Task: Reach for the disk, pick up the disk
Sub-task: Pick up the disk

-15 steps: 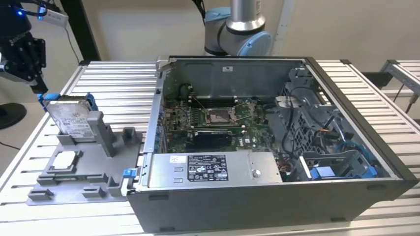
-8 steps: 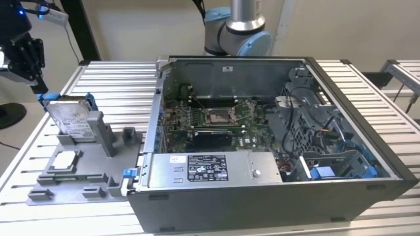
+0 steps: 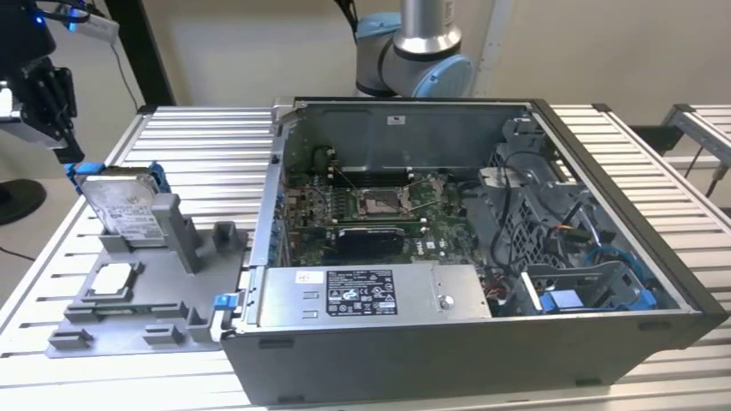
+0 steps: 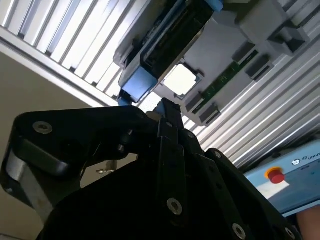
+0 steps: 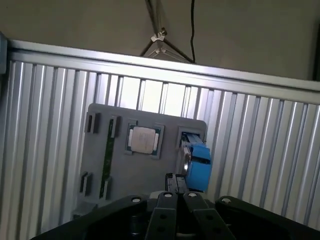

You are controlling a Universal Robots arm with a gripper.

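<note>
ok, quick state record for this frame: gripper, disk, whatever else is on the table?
gripper: close to the disk, not touching; jaws closed, empty
disk: upright on edge in grey fixture, blue bracket at its edges
chip: flat on the same fixture
computer case: open, at the exterior view's right of the fixture
pick-up: not yet done

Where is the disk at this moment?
At the exterior view's left, the disk stands on edge in the grey holder on the table, beside the open computer case, with the white-topped chip lying just nearer the camera.
</note>
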